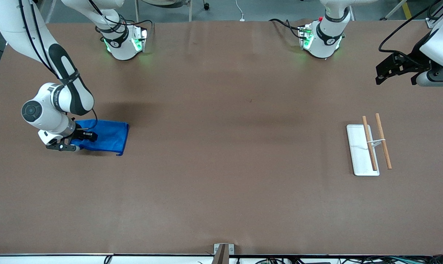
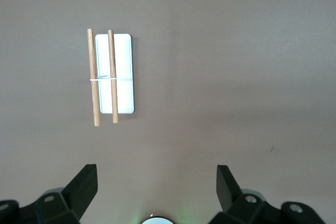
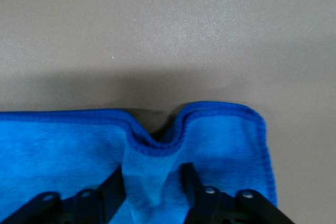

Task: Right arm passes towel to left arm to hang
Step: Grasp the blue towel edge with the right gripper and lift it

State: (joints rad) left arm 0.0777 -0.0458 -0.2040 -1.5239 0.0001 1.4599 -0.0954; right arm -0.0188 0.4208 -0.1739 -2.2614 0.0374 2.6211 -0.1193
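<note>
From my remote station I see the right arm's tool (image 1: 82, 136) down on the blue towel (image 1: 109, 136), fingers (image 3: 116, 190) pinching up a ridge of cloth at the end nearest that arm's side of the table. The towel lies flat on the table (image 1: 221, 165), its long axis running toward the middle. The left arm's tool (image 2: 156, 186) waits wide and empty, over the table near the wooden-rod hanging rack (image 1: 370, 145), well apart.
</note>
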